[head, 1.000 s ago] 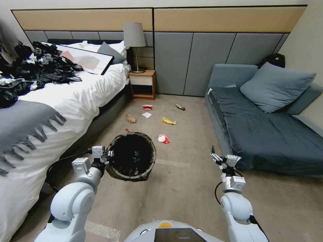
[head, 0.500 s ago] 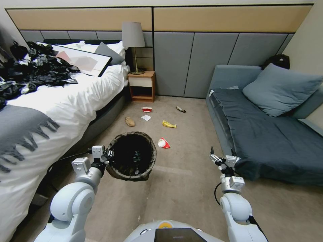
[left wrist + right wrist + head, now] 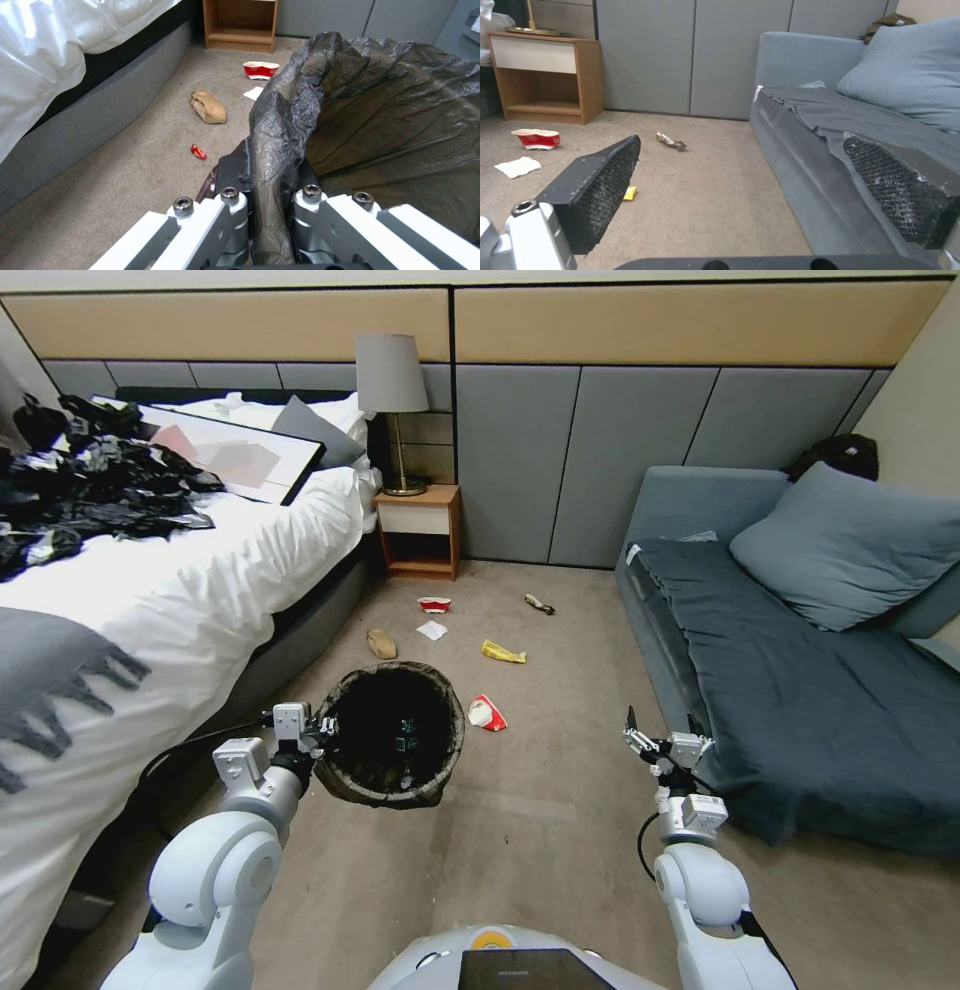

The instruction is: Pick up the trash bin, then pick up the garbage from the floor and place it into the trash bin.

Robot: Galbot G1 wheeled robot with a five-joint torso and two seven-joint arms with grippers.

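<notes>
My left gripper (image 3: 325,732) is shut on the left rim of the trash bin (image 3: 392,735) and holds it off the floor. In the left wrist view the fingers (image 3: 235,176) pinch the rim through the bin's dark bag (image 3: 380,112). My right gripper (image 3: 660,735) hangs open and holds nothing, with its pads (image 3: 605,180) far apart. Garbage lies on the carpet ahead: a red-and-white wrapper (image 3: 487,712) just past the bin, a yellow wrapper (image 3: 502,652), a brown paper piece (image 3: 381,644), a white tissue (image 3: 432,630), a crushed red cup (image 3: 434,604) and a dark wrapper (image 3: 539,604).
A bed (image 3: 150,600) with black plastic sheeting (image 3: 90,485) runs along the left. A grey sofa (image 3: 800,670) stands on the right, close to my right arm. A wooden nightstand (image 3: 420,530) with a lamp stands against the back wall. A tiny red wrapper (image 3: 198,151) lies near the bed.
The whole head view has shifted, so the camera moved: bed slides left, litter sits slightly lower in the picture. Both arms keep their pose and the bin stays gripped.
</notes>
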